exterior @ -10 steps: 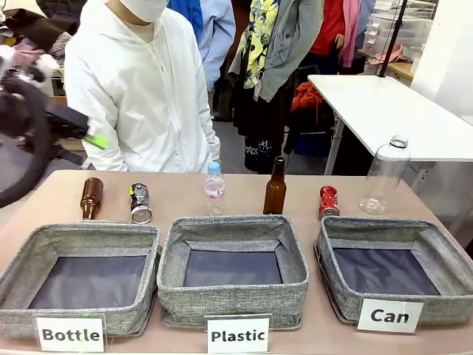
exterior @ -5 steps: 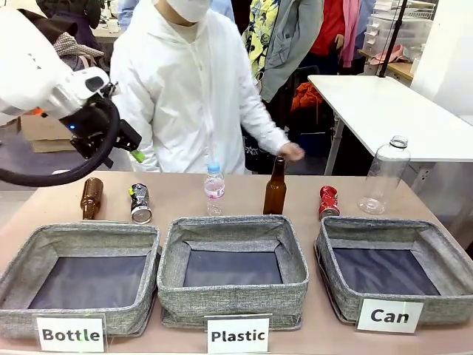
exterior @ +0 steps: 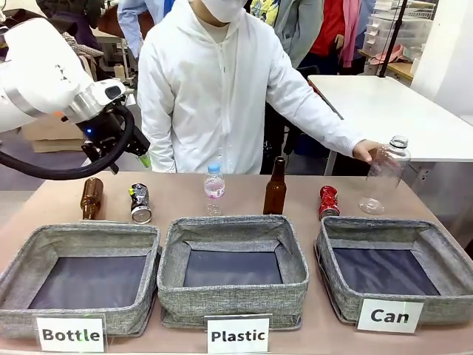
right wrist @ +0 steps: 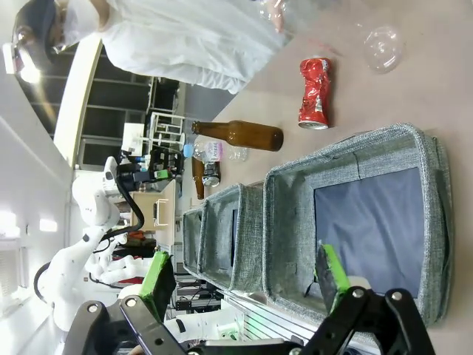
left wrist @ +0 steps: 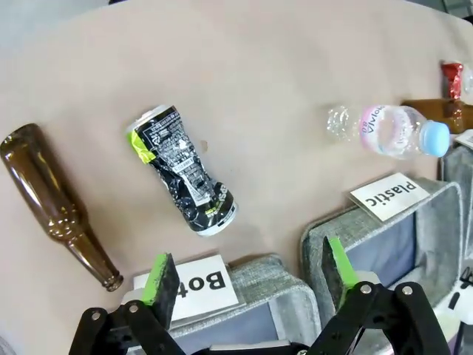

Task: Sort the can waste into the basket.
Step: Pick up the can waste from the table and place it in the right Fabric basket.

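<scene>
table (exterior: 222, 194): carrying three grey baskets in a front row and a back row of bottles and cans.
person: standing at the far side, one hand (exterior: 364, 151) resting on the big clear bottle (exterior: 384, 176) at the far right.
Can basket (exterior: 436, 307): sitting at my right end of the row, showing only its dark base. No can in it.
Plastic basket (exterior: 177, 296), Bottle basket (exterior: 126, 316): sitting in the middle and at my left, both also showing bare bases.
left gripper (left wrist: 247, 270): I'm holding it wide open in the air over my left end of the table, gripping nothing, looking down at the black-and-grey can.
right gripper (right wrist: 244, 275): I'm holding it wide open too, gripping nothing, looking across the Can basket toward the red can.
brown bottles: a short one (exterior: 91, 197) lying at far left, a tall one (exterior: 275, 188) standing upright behind the right part of the Plastic basket.
small plastic bottle (exterior: 214, 188): standing behind the Plastic basket.
black-and-grey can (left wrist: 183, 171): lying on its side behind the Bottle basket, just beside the short brown bottle, well apart from the Can basket.
red can (right wrist: 314, 92): crumpled, sitting just behind the Can basket's far left corner.
progress: nothing sorted yet, as I'm reading it. Both cans are waiting on the table.
remaining: two full pick-and-drops. The red one is looking like the short trip, and the black-and-grey one is needing a carry across the whole row.
</scene>
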### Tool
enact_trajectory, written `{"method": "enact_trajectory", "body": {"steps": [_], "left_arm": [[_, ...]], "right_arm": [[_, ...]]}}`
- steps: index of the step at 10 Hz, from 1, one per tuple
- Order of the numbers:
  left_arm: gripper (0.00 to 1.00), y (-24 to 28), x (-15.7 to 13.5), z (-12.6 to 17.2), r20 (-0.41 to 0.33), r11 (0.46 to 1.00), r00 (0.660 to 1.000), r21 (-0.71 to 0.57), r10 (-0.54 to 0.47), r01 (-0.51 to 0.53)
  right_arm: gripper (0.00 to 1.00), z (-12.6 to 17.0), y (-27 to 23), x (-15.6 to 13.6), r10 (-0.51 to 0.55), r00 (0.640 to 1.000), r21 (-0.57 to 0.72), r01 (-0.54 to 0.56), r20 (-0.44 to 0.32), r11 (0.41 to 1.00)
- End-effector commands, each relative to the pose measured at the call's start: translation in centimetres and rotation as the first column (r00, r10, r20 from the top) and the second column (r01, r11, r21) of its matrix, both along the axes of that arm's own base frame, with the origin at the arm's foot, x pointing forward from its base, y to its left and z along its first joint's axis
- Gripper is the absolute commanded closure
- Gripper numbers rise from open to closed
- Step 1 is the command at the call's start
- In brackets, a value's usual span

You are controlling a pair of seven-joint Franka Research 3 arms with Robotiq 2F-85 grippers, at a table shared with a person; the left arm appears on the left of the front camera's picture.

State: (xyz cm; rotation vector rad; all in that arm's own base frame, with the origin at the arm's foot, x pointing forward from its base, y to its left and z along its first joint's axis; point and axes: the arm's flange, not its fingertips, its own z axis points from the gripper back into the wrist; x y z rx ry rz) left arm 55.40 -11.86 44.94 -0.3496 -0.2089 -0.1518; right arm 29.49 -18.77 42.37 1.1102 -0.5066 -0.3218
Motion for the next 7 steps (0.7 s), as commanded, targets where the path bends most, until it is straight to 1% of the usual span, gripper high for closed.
{"method": "enact_trajectory", "body": {"steps": [1,2,3,4,5,6,7], "left_arm": [[0.00,0.5,-0.4,0.2,0.029,1.000,1.000,0.017,0.003,-0.004],[0.00,0.0,0.0,0.0,0.000,1.000,1.000,0.000,0.000,0.000],[0.00,-0.4,1.5,-0.6,-0.047,0.995,0.994,0.016,0.100,-0.099],[0.00,-1.2,2.9,-1.9,-0.098,0.994,0.989,0.031,0.110,-0.107],[0.00,-1.7,4.0,-3.2,-0.138,0.988,0.978,0.034,0.154,-0.151],[0.00,-1.9,5.0,-4.4,-0.150,0.969,0.957,0.067,0.247,-0.239],[0.00,-2.2,6.0,-5.8,-0.161,0.950,0.938,0.109,0.306,-0.291]], "right_arm": [[0.00,0.2,-0.1,0.2,-0.003,1.000,0.013,0.003,0.024,1.000],[0.00,0.2,-0.1,0.2,-0.003,1.000,0.013,0.003,0.024,1.000],[0.00,0.2,-0.1,0.2,-0.003,1.000,0.013,0.003,0.024,1.000],[0.00,0.2,-0.1,0.2,-0.003,1.000,0.013,0.003,0.024,1.000],[0.00,0.2,-0.1,0.2,-0.003,1.000,0.013,0.003,0.024,1.000],[0.00,0.2,-0.1,0.2,-0.003,1.000,0.013,0.003,0.024,1.000],[0.00,0.2,-0.1,0.2,-0.003,1.000,0.013,0.003,0.024,1.000]]}}
